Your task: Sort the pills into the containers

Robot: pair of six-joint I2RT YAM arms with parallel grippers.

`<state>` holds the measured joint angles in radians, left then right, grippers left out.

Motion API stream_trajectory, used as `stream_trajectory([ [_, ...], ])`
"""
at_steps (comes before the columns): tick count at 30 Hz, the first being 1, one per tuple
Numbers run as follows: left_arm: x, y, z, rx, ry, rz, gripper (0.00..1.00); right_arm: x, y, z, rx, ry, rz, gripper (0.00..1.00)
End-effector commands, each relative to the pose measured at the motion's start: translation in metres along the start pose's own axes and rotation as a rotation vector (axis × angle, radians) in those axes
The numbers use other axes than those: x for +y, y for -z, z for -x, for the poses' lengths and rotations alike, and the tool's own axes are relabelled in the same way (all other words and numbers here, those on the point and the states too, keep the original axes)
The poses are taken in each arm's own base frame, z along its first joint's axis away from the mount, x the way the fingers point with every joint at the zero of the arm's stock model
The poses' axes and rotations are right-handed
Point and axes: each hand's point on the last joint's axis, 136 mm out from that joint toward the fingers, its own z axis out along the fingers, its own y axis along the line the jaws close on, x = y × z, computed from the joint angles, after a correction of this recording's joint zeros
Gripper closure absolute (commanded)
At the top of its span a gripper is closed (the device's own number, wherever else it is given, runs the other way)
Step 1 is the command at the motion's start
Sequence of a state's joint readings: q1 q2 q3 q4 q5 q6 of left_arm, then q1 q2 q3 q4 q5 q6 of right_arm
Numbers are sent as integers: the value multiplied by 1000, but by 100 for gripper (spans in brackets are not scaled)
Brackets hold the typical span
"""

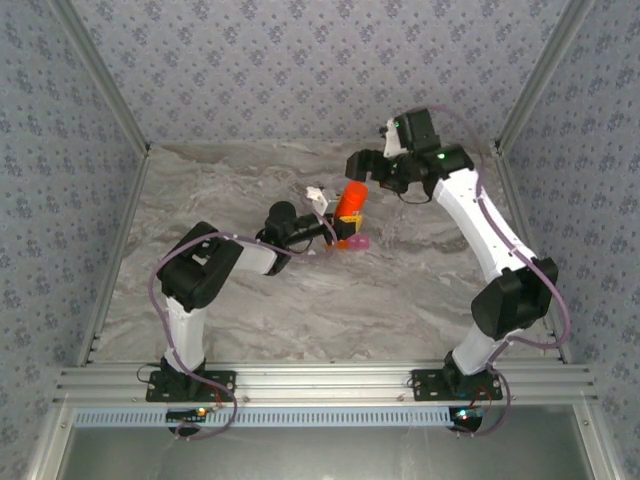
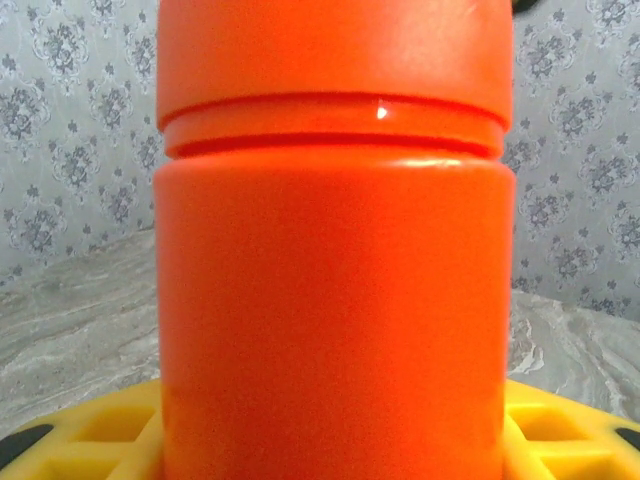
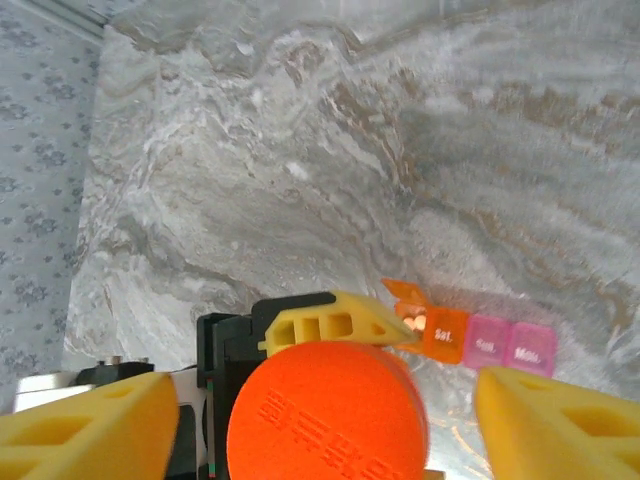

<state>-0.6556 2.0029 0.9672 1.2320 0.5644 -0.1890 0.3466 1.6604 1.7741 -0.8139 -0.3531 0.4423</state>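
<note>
An orange round bottle [image 1: 350, 205] with its orange cap [image 3: 328, 415] on is held upright in the air over the table's middle. My left gripper [image 1: 335, 226] is shut on the bottle's body [image 2: 335, 280], its yellow fingers [image 2: 90, 435] on either side. My right gripper [image 3: 325, 432] hangs open above the cap, and its fingertips [image 3: 560, 425] stand clear of the cap on both sides. The containers [image 3: 480, 340] lie on the table just beyond the bottle, a small strip of orange and pink cells. The end orange cell has its lid [image 3: 405, 292] up, with pale pills [image 3: 413, 322] inside.
A small white bracket sits on my left gripper, just left of the bottle. Patterned walls and metal rails [image 1: 120, 240] close in the table on the left, back and right.
</note>
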Motion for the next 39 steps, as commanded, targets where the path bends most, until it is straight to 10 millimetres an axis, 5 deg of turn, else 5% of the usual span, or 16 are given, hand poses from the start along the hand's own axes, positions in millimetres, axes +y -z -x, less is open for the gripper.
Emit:
stream_trajectory([
  [1,-12,-2,43,-111,-51,-55,100,15,23,-4,50,122,77,14],
  [9,-17,-3,42,-104,-33,-92,100,25,13,-21,123,394,230,14],
  [23,-16,-5,42,-103,-25,-99,100,9,-14,-36,226,395,177,22],
  [32,-16,-5,42,-104,-24,-97,100,6,-17,-39,237,371,163,44],
  [39,-13,-4,45,-116,-54,-54,100,-8,-40,-50,221,183,13,59],
])
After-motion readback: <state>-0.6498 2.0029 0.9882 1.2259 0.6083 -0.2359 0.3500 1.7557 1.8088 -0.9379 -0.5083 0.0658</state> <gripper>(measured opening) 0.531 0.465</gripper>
